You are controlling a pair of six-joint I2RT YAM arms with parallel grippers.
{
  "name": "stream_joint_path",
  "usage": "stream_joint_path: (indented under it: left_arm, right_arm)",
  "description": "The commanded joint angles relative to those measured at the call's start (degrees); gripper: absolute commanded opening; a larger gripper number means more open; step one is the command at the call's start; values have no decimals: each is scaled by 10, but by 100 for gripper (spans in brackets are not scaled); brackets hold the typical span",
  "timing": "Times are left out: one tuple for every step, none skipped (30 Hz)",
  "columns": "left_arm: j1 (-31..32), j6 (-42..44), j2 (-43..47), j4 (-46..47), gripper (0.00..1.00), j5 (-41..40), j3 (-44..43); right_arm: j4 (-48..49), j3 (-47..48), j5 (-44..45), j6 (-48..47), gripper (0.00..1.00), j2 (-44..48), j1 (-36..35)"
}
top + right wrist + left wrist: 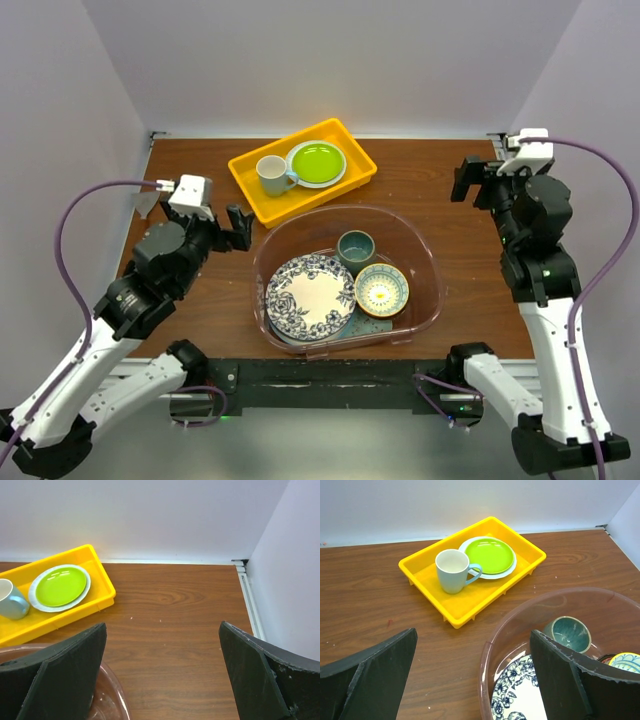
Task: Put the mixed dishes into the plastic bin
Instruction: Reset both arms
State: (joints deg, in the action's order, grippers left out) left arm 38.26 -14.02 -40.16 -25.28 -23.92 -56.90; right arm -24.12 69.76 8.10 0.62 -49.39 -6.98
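The plastic bin (290, 240) lies just right of and below my left gripper (241, 228), and left of and below my right gripper (464, 183). The yellow tray (250, 180) sits ahead of my left gripper, apart from the bin; it holds a lime-green plate (316, 162) and a pale blue mug (272, 174). Inside the bin, the blue-floral plate (310, 295) lies flat nearest my left fingers, on top of another dish whose edge just shows. The small patterned bowl (382, 290) stands beside it, and the dark teal mug (356, 246) stands upright behind both. Both grippers are spread fully wide and hold nothing. Judgement: the dishes are glazed ceramic, so they will be rigid, slick, fairly heavy and prone to chipping. Take any further hold across a rim, with one finger inside and one outside. The plate offers only its raised edge.
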Motion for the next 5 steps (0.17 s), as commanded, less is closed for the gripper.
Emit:
stream_joint_path:
  left_arm:
    - [-5,-7,14,6,100,9,-14]
    - [-4,-7,16,5,100,12,-14]
    - [-4,-6,18,5,100,12,-14]
    - [-5,-5,18,4,100,12,-13]
    - [-4,-3,19,5,100,12,-12]
  right_arm:
    - [21,-7,24,10,99,11,2]
    - [22,-8,19,10,99,12,2]
    - [21,-9,17,11,99,12,2]
    - [25,-9,15,10,99,12,3]
    - [28,-8,8,8,99,10,2]
